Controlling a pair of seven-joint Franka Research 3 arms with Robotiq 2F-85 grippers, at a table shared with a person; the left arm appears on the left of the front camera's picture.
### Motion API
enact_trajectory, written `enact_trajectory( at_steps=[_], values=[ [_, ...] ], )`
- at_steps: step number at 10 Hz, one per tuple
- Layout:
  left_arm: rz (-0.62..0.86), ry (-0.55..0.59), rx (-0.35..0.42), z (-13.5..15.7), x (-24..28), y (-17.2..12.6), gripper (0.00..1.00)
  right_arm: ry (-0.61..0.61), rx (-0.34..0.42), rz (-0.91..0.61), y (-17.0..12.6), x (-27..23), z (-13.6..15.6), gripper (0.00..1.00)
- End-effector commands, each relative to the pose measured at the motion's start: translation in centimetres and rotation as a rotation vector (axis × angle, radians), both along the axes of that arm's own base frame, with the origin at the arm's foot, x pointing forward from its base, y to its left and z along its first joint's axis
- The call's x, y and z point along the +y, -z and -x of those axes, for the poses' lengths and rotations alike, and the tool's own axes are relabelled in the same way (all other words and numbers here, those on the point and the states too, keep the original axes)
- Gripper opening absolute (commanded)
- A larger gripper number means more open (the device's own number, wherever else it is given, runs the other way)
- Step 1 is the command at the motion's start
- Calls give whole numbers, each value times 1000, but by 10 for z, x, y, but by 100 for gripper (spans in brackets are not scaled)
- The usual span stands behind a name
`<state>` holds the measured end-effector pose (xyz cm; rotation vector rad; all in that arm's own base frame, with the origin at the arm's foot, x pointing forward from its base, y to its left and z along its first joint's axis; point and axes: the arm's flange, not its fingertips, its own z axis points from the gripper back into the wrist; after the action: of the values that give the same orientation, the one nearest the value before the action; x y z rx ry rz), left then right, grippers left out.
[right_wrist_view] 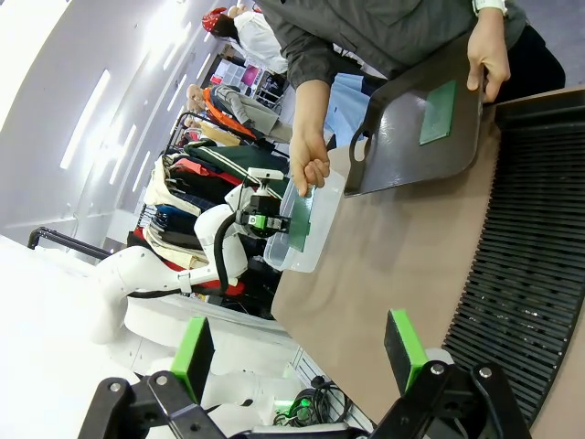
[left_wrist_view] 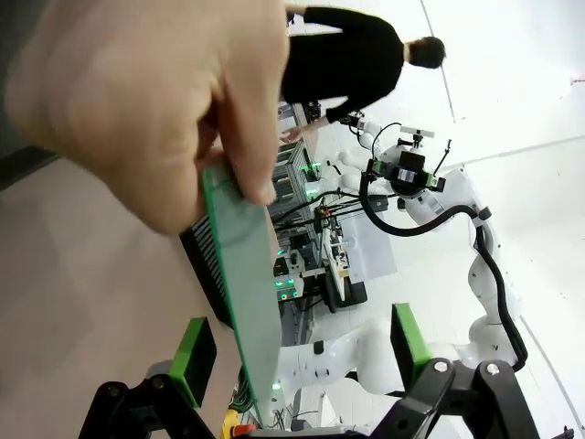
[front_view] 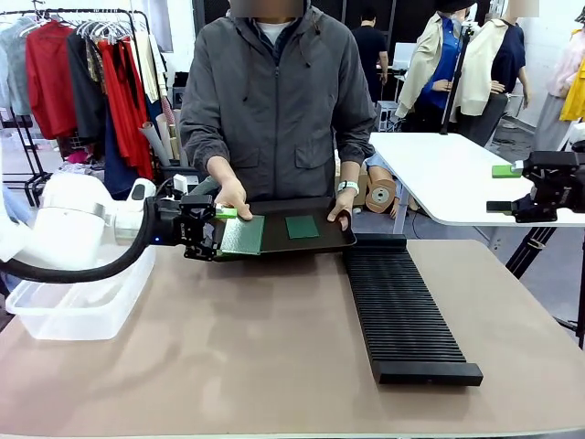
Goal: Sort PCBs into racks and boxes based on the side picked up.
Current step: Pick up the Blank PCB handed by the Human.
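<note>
A person's hand (front_view: 230, 194) holds a pale green PCB (front_view: 242, 235) by its top edge between the fingers of my left gripper (front_view: 207, 229). My left gripper (left_wrist_view: 302, 352) is open. That PCB (left_wrist_view: 247, 293) stands edge-on in the gap and touches neither green pad (left_wrist_view: 194, 358). A second, darker PCB (front_view: 302, 227) lies on the flat black tray (front_view: 274, 240). The ribbed black rack (front_view: 402, 306) runs down the table's right half. The clear box (front_view: 82, 297) stands at the left under my left arm. My right gripper (front_view: 505, 188) hangs open and empty at the far right.
The person's other hand (front_view: 343, 203) holds the tray's right end, just behind the rack's far end. From the right wrist, my right gripper (right_wrist_view: 299, 352) is well to the side of the rack (right_wrist_view: 530, 274), pointing nearly level across the table. A white table (front_view: 448, 174) stands behind at the right.
</note>
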<state>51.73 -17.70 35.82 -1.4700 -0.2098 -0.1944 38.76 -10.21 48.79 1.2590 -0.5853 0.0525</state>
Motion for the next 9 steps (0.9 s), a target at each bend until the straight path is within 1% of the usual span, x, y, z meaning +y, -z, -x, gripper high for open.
enact_trajectory(
  at_steps=[1,2,3,7,8,9],
  values=[
    [31,14,-17,-11,-12,8,100,-1,-6,-3,-2,1,0,100],
    [33,25,-16,-13,-12,11,96,-1,-6,-3,-2,1,0,100],
    [49,35,-7,-15,-10,15,82,-1,-6,-3,-2,1,0,100],
    [75,46,8,-19,0,17,9,-1,-6,-3,-2,1,0,100],
    [78,49,13,-19,1,17,0,-1,-6,-3,-2,1,0,100],
    [74,54,16,-18,2,17,0,-1,-6,-3,-2,1,0,100]
  ],
)
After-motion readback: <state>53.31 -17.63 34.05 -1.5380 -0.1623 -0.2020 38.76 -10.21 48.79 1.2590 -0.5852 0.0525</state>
